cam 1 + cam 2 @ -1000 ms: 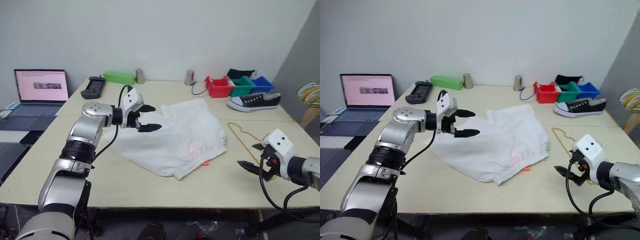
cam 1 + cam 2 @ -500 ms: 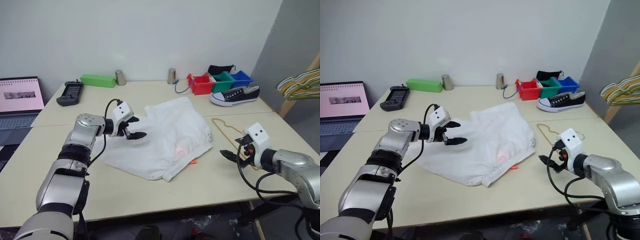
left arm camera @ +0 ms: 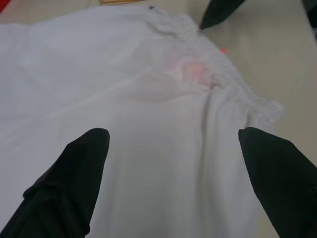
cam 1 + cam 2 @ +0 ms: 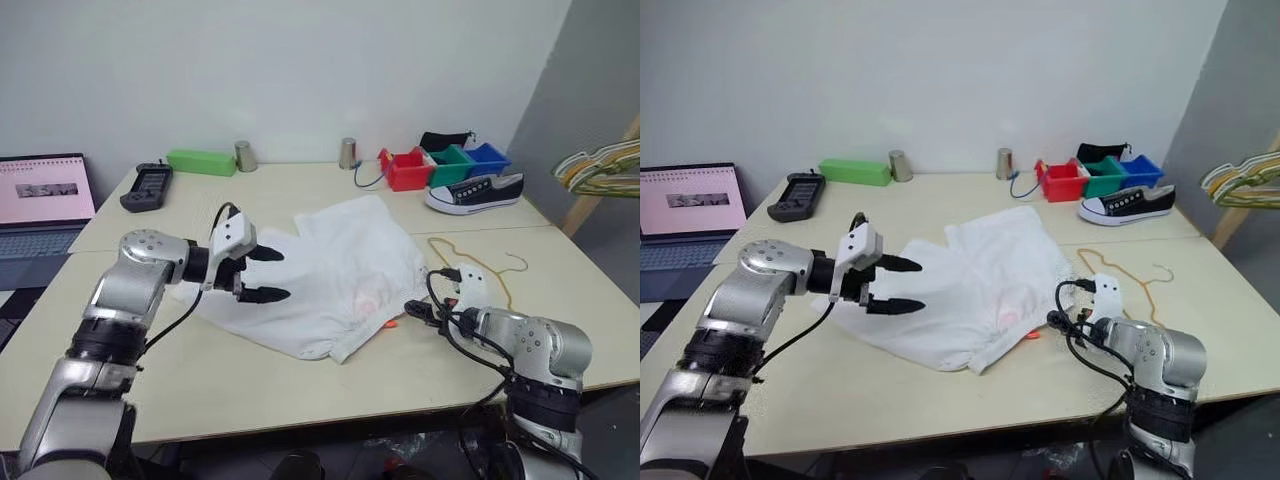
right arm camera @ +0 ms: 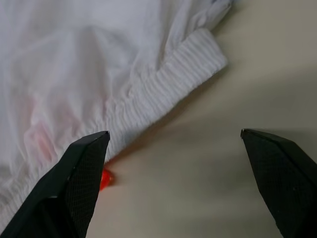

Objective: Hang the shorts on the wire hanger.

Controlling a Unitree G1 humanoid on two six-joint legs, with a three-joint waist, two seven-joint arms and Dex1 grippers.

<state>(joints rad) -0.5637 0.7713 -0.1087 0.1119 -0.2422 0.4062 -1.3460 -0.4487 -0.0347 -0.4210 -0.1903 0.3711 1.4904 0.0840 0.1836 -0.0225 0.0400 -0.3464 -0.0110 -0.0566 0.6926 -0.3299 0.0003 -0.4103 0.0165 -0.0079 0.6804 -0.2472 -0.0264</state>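
The white shorts (image 4: pixel 340 270) lie spread flat on the table, their gathered waistband (image 5: pixel 168 84) toward the right and a faint pink mark (image 3: pixel 190 69) beside it. The yellow wire hanger (image 4: pixel 482 268) lies flat on the table just right of the shorts. My left gripper (image 4: pixel 276 274) hovers open over the shorts' left part, holding nothing. Low over the table, my right gripper (image 4: pixel 412 312) stands open just off the waistband's corner, apart from the cloth and between the shorts and the hanger.
A small orange bit (image 5: pixel 104 179) lies by the waistband. Along the back stand a laptop (image 4: pixel 40 190), a handheld controller (image 4: pixel 146 187), a green box (image 4: pixel 203 161), two metal cups (image 4: pixel 245 156), coloured bins (image 4: pixel 405 170) and a shoe (image 4: pixel 475 192). Pale green-and-yellow hangers (image 4: pixel 600 165) hang at the far right.
My right gripper has swung left and sunk from the hanger's side to the waistband's corner. My left gripper has sunk a little and come toward the table's front. The camera has shifted too.
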